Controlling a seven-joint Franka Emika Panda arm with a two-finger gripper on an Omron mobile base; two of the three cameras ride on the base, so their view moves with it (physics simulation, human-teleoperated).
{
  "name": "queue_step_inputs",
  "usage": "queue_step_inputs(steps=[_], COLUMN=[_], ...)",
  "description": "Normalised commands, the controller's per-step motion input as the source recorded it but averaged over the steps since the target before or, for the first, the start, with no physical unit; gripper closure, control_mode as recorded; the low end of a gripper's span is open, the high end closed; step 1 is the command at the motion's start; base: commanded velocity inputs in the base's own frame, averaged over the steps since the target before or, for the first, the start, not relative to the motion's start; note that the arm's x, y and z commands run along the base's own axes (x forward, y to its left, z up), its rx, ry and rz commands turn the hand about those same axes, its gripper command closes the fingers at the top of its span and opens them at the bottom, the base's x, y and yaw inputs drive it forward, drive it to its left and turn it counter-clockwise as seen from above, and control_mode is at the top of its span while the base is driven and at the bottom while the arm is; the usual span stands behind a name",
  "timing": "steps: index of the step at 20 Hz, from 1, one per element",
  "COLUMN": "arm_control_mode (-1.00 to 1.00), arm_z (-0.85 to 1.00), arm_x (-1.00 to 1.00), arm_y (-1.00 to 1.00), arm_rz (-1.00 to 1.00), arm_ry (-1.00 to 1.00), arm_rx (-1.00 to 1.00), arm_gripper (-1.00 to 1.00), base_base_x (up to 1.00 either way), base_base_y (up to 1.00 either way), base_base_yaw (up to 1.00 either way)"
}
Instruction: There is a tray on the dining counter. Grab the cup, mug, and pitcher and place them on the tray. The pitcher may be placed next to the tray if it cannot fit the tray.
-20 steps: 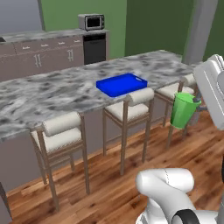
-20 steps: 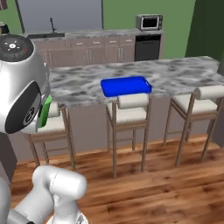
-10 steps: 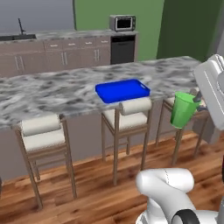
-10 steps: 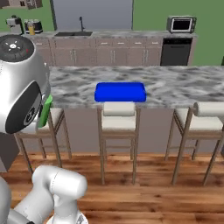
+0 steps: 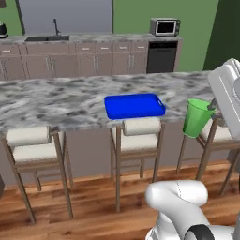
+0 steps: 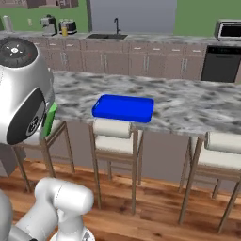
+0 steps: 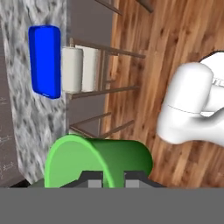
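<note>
My gripper (image 7: 113, 179) is shut on the rim of the bright green cup (image 7: 100, 158), one finger inside the wall and one outside. The cup (image 5: 196, 117) hangs upright at the right, in front of the dining counter (image 5: 47, 101) and at about its height; a green sliver of the cup (image 6: 49, 120) peeks from behind the arm. The blue tray (image 5: 134, 106) lies flat near the counter's front edge, left of the cup and apart from it; the tray (image 6: 123, 108) holds nothing. The mug and the pitcher are out of view.
Wooden-legged stools (image 5: 140, 129) with cream cushions stand under the counter's front edge, over a wood floor (image 5: 93, 211). Behind it runs a kitchen counter with a sink (image 5: 47, 38), a microwave (image 5: 166, 27) and a dark dishwasher (image 5: 161, 58).
The whole picture has shifted: the base has driven and turned, so the counter now faces me squarely with the tray nearer the middle. The cup stays in my gripper.
</note>
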Motion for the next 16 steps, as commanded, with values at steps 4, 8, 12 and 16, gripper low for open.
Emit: queue_step_inputs(steps=[4, 8, 12, 16], arm_control_mode=[1.0, 1.0, 1.0, 1.0], arm_z=[0.0, 0.0, 0.0, 0.0], arm_x=[0.0, 0.0, 0.0, 0.0], arm_y=[0.0, 0.0, 0.0, 0.0], arm_rz=[0.0, 0.0, 0.0, 0.0], arm_ry=[0.0, 0.0, 0.0, 0.0], arm_rx=[0.0, 0.0, 0.0, 0.0], arm_gripper=[1.0, 1.0, 1.0, 1.0], base_base_x=[0.73, 0.81, 0.8, 0.78], base_base_y=[-0.35, -0.03, 0.0, 0.0], base_base_yaw=[0.16, 0.04, 0.0, 0.0])
